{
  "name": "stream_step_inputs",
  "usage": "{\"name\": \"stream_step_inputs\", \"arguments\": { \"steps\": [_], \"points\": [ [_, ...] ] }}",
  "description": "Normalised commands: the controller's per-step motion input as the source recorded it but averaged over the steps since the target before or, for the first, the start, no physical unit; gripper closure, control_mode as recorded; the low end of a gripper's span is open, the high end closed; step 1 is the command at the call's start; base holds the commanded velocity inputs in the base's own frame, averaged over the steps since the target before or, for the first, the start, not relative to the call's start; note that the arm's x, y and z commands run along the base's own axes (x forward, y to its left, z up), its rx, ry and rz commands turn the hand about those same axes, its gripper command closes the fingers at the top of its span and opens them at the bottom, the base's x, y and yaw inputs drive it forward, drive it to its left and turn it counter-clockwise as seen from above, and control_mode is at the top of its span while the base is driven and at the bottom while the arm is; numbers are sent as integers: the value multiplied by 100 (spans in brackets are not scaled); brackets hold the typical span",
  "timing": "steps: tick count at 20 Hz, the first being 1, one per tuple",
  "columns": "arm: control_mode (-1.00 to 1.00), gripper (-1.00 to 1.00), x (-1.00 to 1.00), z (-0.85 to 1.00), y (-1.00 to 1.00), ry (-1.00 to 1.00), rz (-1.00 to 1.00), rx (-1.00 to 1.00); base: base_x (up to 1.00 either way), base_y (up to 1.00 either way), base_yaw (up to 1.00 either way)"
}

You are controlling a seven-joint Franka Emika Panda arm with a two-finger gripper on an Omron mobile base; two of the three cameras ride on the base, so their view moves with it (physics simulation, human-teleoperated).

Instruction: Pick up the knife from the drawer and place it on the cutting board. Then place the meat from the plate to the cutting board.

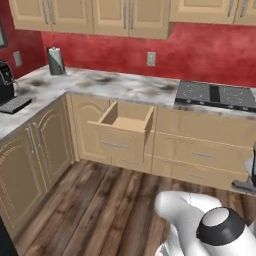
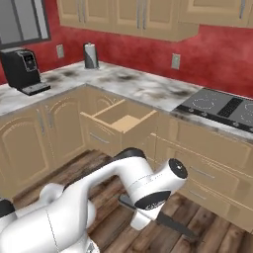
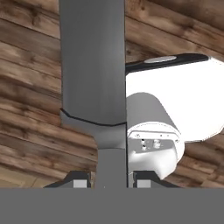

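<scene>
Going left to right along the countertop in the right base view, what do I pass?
Coffee machine, then paper towel roll, then the open drawer just below the counter edge, then the cooktop.

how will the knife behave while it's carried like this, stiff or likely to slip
The knife looks rigid: its flat grey blade runs straight, no sag. It is probably light, being thin. The fingers pinch its narrow end, so the long smooth blade might pivot or slip if swung fast.
</scene>
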Motion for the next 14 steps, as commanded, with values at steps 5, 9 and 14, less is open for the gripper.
{"name": "stream_step_inputs", "arguments": {
  "steps": [5,9,14],
  "points": [
    [100,100,0,0,0,0,0,0,19,-45,-36],
    [100,100,0,0,0,0,0,0,22,-46,-43],
    [100,100,0,0,0,0,0,0,20,-42,-49]
  ]
}}
